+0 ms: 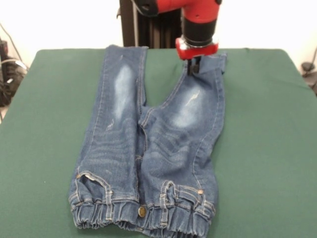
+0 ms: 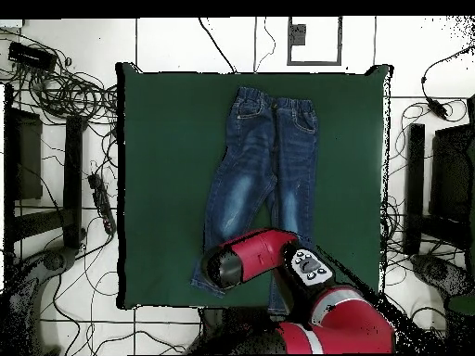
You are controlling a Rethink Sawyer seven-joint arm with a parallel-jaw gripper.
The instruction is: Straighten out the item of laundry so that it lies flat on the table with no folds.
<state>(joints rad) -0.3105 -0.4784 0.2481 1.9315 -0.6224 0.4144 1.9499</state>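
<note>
The item of laundry (image 1: 148,148), a small pair of blue jeans with faded thigh patches, lies spread on the green table (image 1: 44,129). Its gathered waistband is at the near edge and both legs run toward the far side, splayed slightly apart. Creases show around the crotch. My gripper (image 1: 194,65) hangs from the red arm at the hem of the right-hand leg, on or just above the cloth. In the overhead view the jeans (image 2: 269,158) have the waistband at the top, and the red arm (image 2: 255,261) covers the leg ends and hides the gripper.
Green table surface (image 2: 158,167) surrounds the jeans on both sides. Cables (image 2: 65,88) and black equipment (image 2: 23,153) lie on the floor to the left of the table, more black gear (image 2: 455,176) to the right.
</note>
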